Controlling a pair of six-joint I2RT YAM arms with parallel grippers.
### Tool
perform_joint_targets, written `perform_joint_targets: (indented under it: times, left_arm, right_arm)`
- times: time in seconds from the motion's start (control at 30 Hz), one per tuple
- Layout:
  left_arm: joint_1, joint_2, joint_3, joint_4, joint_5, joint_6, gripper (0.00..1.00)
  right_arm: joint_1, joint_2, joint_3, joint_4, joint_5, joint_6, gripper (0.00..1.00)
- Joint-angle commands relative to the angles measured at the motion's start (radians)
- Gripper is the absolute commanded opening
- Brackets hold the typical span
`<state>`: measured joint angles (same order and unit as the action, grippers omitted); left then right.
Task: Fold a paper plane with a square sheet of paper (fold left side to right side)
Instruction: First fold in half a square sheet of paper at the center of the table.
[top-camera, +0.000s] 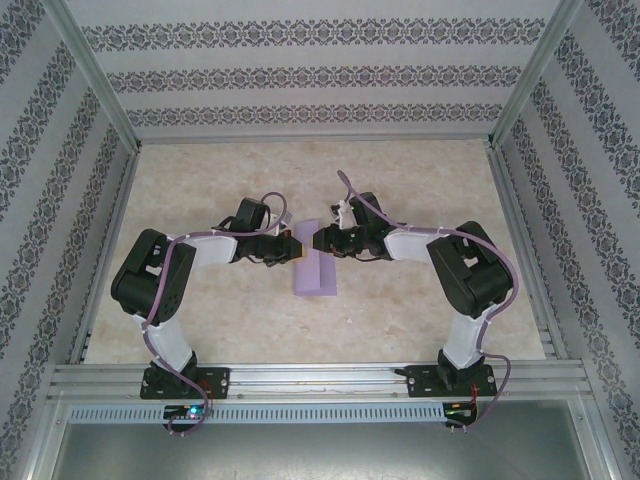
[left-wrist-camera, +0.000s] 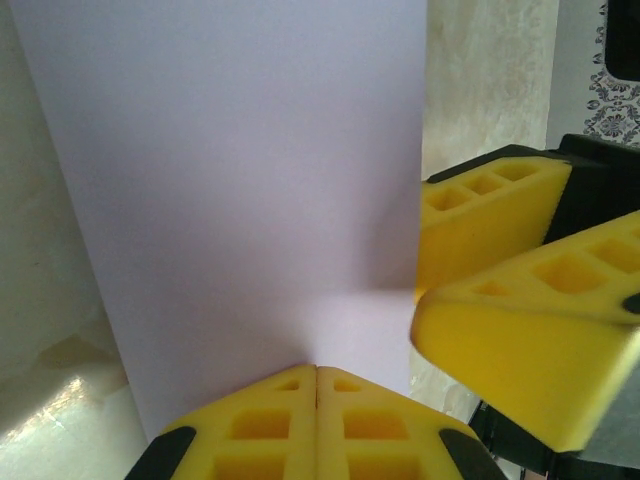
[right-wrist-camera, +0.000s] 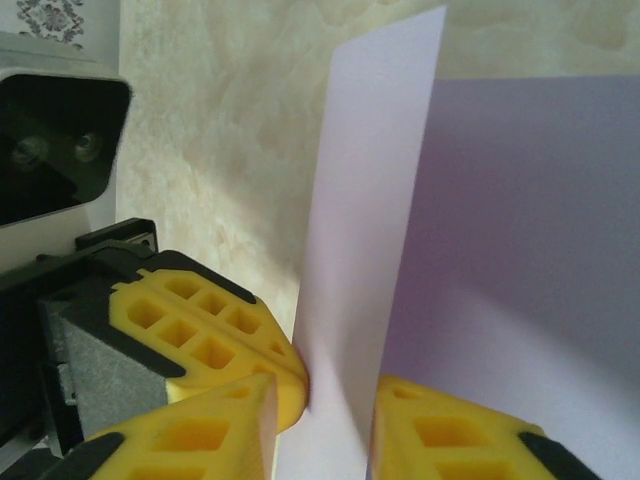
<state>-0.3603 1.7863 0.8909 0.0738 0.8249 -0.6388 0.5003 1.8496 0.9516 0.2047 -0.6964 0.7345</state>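
Paper (top-camera: 316, 278) lying centrally, flap raised at its 12 o'clock end. Pressed against from 9 o'clock by left gripper (left-wrist-camera: 316, 375), fingers pressed together, likely for folding across. Straddled from 3 o'clock by right gripper (right-wrist-camera: 325, 410), fingers spread, seemingly readying a grip.

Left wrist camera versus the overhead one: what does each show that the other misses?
Left wrist: close up, the left gripper shut with its tips against the sheet of paper, and the right gripper with fingers apart at its edge. Overhead: the arms whole, the table, patterned walls, the paper's narrow outline. Both: the lilac paper between the two grippers.
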Motion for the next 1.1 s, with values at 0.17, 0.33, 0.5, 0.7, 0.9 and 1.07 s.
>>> perform_joint_targets:
  times: [0.17,0.33,0.5,0.7,0.9,1.07]
  left_arm:
    - [-0.015,-0.017,0.02,-0.024,-0.015,0.017,0.09]
    - [-0.015,-0.076,0.02,-0.073,-0.08,0.043,0.28]
    - [-0.015,-0.132,0.017,-0.141,-0.178,0.075,0.43]
    - [-0.014,-0.119,0.026,-0.185,-0.217,0.085,0.49]
    - [-0.023,-0.074,0.04,-0.184,-0.209,0.073,0.51]
    - [-0.043,-0.036,0.066,-0.181,-0.199,0.07,0.53]
  right_arm:
    - [0.012,0.016,0.013,0.017,0.001,0.006,0.04]
    - [0.009,0.016,0.006,0.001,0.025,0.004,0.0]
    - [0.007,0.014,0.003,-0.021,0.054,-0.001,0.0]
    - [0.003,0.002,0.01,-0.089,0.103,-0.03,0.0]
    - [0.003,-0.007,0.018,-0.151,0.147,-0.056,0.0]
    - [0.001,-0.009,0.021,-0.158,0.155,-0.061,0.0]
